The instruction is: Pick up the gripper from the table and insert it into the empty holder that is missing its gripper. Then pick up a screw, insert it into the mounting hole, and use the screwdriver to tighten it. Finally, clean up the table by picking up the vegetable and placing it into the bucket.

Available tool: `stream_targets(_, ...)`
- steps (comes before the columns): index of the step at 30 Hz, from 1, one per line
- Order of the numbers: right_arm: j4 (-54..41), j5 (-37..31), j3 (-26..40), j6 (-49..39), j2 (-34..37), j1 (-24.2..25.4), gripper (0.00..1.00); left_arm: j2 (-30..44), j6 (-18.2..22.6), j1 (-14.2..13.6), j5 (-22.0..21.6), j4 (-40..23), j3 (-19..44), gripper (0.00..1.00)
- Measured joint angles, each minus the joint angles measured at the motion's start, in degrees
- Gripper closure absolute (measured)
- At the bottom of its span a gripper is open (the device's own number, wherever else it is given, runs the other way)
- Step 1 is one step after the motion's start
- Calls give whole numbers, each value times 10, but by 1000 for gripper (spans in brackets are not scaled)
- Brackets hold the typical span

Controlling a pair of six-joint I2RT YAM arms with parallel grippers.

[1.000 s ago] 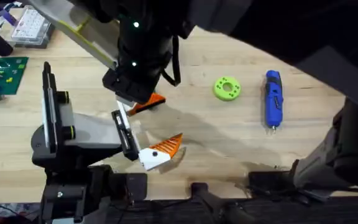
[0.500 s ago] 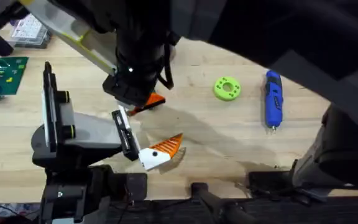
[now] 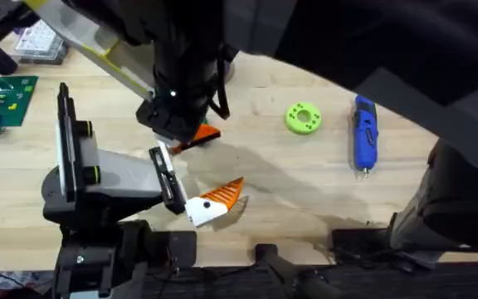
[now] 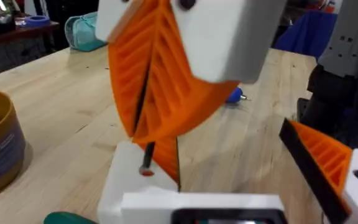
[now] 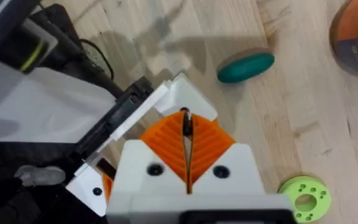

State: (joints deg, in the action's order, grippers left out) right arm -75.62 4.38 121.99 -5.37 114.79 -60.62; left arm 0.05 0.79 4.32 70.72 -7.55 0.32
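The orange ribbed gripper (image 3: 204, 133) lies at the free end of the pale grey holder (image 3: 114, 174), its white base (image 4: 135, 180) turned toward the black plate. My right gripper (image 5: 186, 118) hangs straight above that base, shut on a thin dark screw (image 4: 146, 155) whose tip points at the base's hole. The holder's other orange finger (image 3: 218, 199) is mounted nearer the front edge. My left gripper (image 4: 197, 202) sits low beside the white base. The blue screwdriver (image 3: 363, 133) rests at the right of the table (image 3: 305, 183). The green vegetable (image 5: 245, 67) lies beyond the holder, near the bucket (image 5: 337, 37).
A lime-green ring (image 3: 304, 118) lies between the holder and the screwdriver. A green circuit board (image 3: 2, 95) and a parts box (image 3: 40, 33) sit at the far left. The right arm passes dark and large over the table's back.
The right arm shifted slightly left over the orange gripper during the first half second, then held still. Holder, ring and screwdriver have not moved.
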Motion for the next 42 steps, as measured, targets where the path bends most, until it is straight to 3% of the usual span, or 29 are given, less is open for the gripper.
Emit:
stream_targets(1, 0, 0, 0, 0, 0, 0, 972, 0, -1, 0, 0, 0, 0, 14)
stream_targets(4, 3, 0, 0, 2, 3, 0, 752, 0, -4, 0, 1, -1, 0, 14)
stream_targets(9, -2, -15, 0, 3, 3, 9, 214, 0, -8, 1, 0, -1, 0, 14)
stream_targets(12, -3, -19, 0, 3, 3, 13, 90, 0, -9, 1, 0, -1, 0, 15)
stream_targets(18, -3, -26, 0, 2, 3, 14, 11, 0, -11, 1, 0, -1, 0, 14)
stream_targets(34, -3, -26, 0, 2, 3, 14, 8, 0, -11, 1, 0, -1, 0, 13)
stream_targets(36, -5, -22, 0, 2, 3, 14, 8, 0, -15, 1, -2, 0, 0, 183)
stream_targets(41, -7, -15, 0, 2, 2, 13, 8, 0, -12, 2, -2, 0, 0, 935)
stream_targets(42, -3, -13, 0, 2, 3, 12, 8, 0, -12, 2, -2, 0, 0, 984)
